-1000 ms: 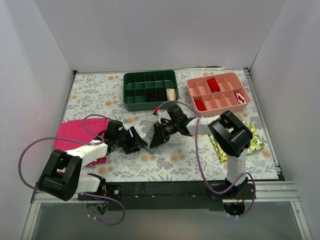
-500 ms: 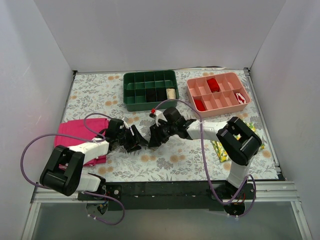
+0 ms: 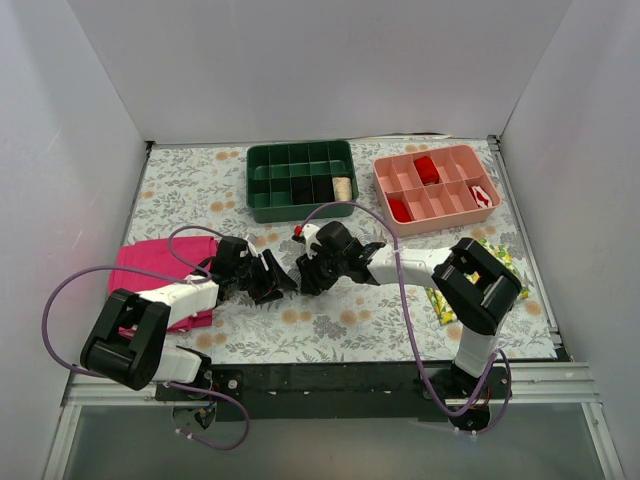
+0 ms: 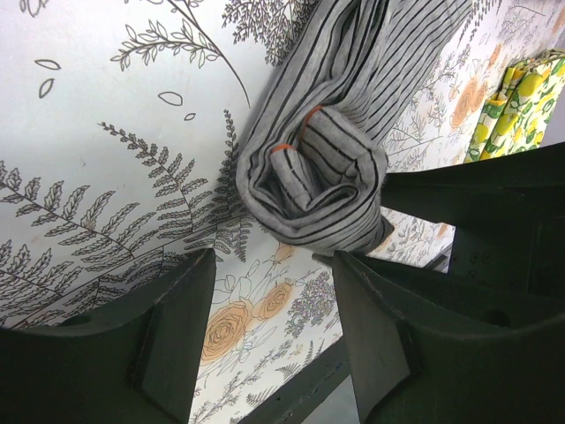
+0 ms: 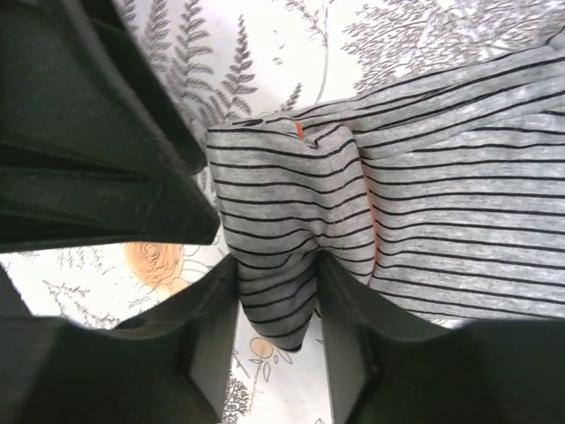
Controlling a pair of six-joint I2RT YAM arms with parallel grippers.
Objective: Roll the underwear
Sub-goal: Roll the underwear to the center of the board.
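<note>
The underwear point(image 4: 318, 177) lies about the middle of the worktop, with one end wound into a small roll. The right gripper point(image 5: 275, 291) pinches a fold of the striped fabric. The left gripper point(image 4: 274, 265) stands spread just before the roll and holds nothing. I think the roll may unwind, because only one end of it is clamped and a pull from the right side would loosen the soft fabric.

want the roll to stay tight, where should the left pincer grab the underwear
Across the coiled end of the underwear, coming in low along the table at its spiral face, a finger on each flank. That coil is the thickest part; the flat striped tail would likely unwind. The left pincer sits open right before it.
</note>
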